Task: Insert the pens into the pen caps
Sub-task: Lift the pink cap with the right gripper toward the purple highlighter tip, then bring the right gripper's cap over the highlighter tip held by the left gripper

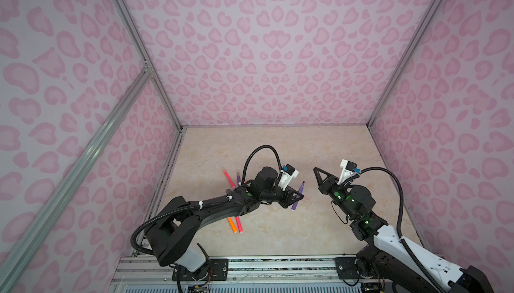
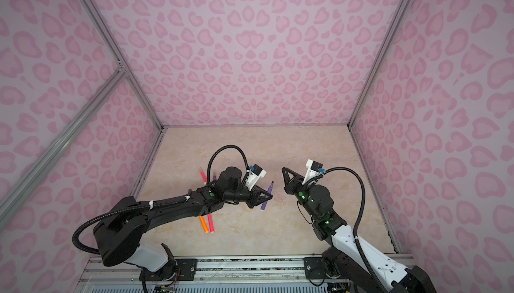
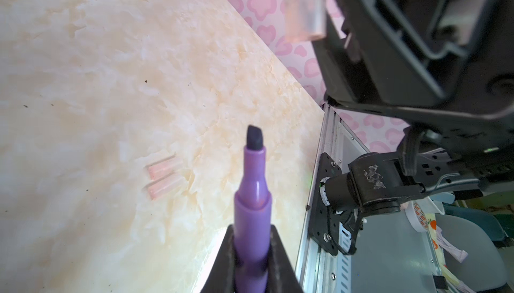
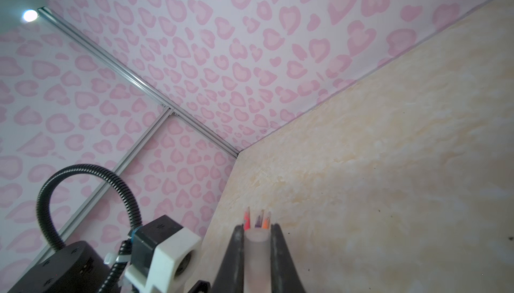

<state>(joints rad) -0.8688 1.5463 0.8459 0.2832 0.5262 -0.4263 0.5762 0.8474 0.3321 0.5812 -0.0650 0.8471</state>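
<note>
Top views both show a marbled beige table [image 1: 278, 149] boxed in by pink heart-spotted walls [image 1: 264, 55]. The left arm [image 1: 211, 208] lies across the loose pens. A pink pen [image 1: 229, 179] and a purple one [image 1: 238, 179] sit on its far side, and an orange pen [image 1: 231, 225] and another pink pen [image 1: 239, 225] poke out on its near side. A pair of loose caps [image 3: 164, 166] lies side by side on the table beneath the held pen. The left gripper [image 1: 299, 195] is clamped on the held purple pen [image 3: 253, 211], tilted over mid-table. The right gripper [image 4: 257, 227] pinches a pen cap [image 4: 256, 252] just to its right, not touching it. The held pen is lilac, necked, with a bare dark chisel tip. The cap is a frosted, faintly pink tube.
</note>
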